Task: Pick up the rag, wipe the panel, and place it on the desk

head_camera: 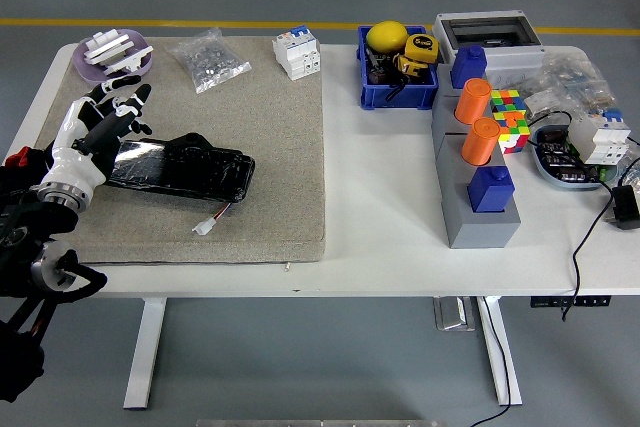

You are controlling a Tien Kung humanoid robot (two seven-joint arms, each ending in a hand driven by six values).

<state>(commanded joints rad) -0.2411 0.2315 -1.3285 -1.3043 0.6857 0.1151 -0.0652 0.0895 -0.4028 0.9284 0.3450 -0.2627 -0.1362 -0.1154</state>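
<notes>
The black rag (190, 142) lies bunched on the far edge of the dark panel (175, 169), left on the worktop (385, 217). The left robot hand (105, 119) hovers beside it, fingers spread, empty. Soft and light, the rag is best pinched at its raised fold.

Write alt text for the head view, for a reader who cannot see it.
The robot's left hand, fingers spread, hovers over the left end of a black panel lying on a beige mat on a white table. To the right stand a blue bin, a grey block with orange cylinders, and a colour cube.
</notes>
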